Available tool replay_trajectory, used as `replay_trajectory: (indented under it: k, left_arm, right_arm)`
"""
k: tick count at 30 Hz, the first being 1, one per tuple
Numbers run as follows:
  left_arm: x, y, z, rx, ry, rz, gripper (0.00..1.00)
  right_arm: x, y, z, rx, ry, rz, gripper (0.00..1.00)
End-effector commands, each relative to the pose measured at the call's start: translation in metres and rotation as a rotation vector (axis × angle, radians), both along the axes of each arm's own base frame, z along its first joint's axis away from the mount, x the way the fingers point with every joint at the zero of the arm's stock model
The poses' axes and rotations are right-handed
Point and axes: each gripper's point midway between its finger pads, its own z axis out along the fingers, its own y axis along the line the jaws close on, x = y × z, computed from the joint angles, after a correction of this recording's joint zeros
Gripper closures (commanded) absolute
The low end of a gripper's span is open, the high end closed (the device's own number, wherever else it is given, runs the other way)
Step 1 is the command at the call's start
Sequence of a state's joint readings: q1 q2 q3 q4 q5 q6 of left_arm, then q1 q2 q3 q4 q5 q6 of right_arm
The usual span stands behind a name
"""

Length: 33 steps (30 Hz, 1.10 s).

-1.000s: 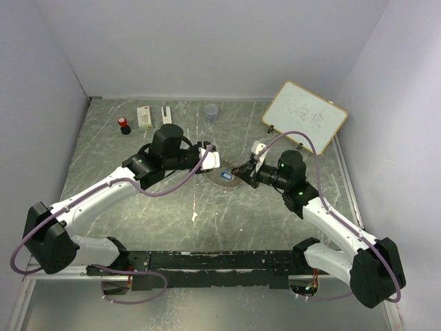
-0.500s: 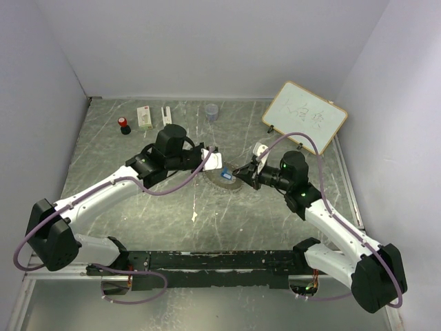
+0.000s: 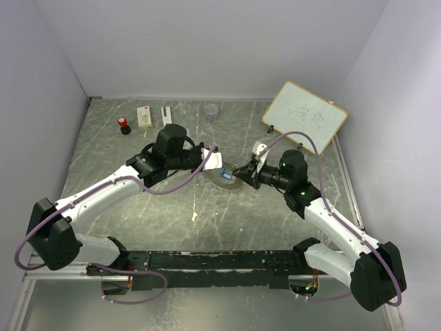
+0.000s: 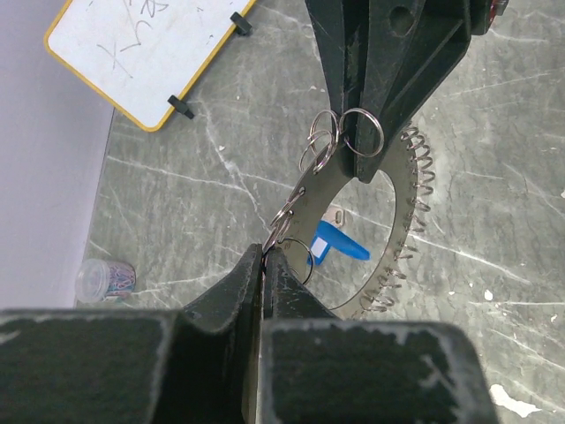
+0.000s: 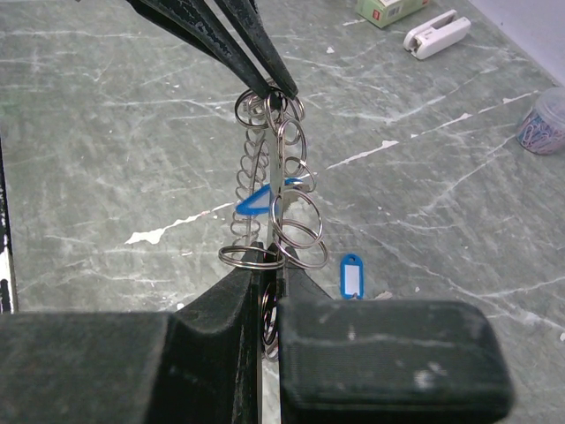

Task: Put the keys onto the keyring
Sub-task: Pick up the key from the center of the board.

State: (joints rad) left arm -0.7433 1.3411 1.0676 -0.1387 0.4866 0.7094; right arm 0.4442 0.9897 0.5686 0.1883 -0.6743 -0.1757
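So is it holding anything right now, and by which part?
Yes, both hands pinch the keyring by its rim, at two nearby points: the left hand on one, the right hand on the other.

keyring (image 3: 229, 182): mid tabletop (image 3: 241, 224), held between both jaws
left jaws: closed on its rim from 10 o'clock
right jaws: closed on a nearby point of the rim from 3 o'clock
tagged key (image 5: 351, 276): on the tabletop, just beside the keyring
cup (image 3: 211, 110): 12 o'clock, back edge
whiteboard (image 3: 304, 117): 2 o'clock, back right
box (image 3: 145, 117): 10 o'clock, back left
clip (image 3: 166, 114): just beside the box, at its 3 o'clock
capped piece (image 3: 124, 125): near the box, at its 8 o'clock
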Motion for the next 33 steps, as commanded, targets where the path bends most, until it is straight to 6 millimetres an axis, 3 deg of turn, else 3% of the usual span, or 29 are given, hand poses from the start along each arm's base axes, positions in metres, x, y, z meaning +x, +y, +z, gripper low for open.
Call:
replay_trajectory:
  k: [1, 16, 21, 24, 33]
  left_arm:
    - [0.0, -0.006, 0.022, -0.05, -0.048, -0.034, 0.91]
    - [-0.004, -0.009, 0.034, -0.057, -0.048, -0.065, 0.92]
    - [-0.007, -0.006, 0.039, -0.062, -0.053, -0.067, 0.87]
    - [-0.01, -0.005, 0.041, -0.064, -0.052, -0.072, 0.93]
    - [-0.013, -0.005, 0.046, -0.077, -0.048, -0.081, 0.93]
  right_arm:
    - [0.004, 0.009, 0.024, 0.035, -0.051, 0.04, 1.0]
    - [0.014, 0.021, 0.008, -0.012, 0.014, 0.096, 1.0]
    - [0.016, 0.024, 0.005, -0.034, 0.02, 0.126, 1.0]
    - [0.017, 0.025, 0.006, -0.034, 0.014, 0.133, 1.0]
    - [0.026, 0.026, -0.003, -0.06, 0.033, 0.119, 1.0]
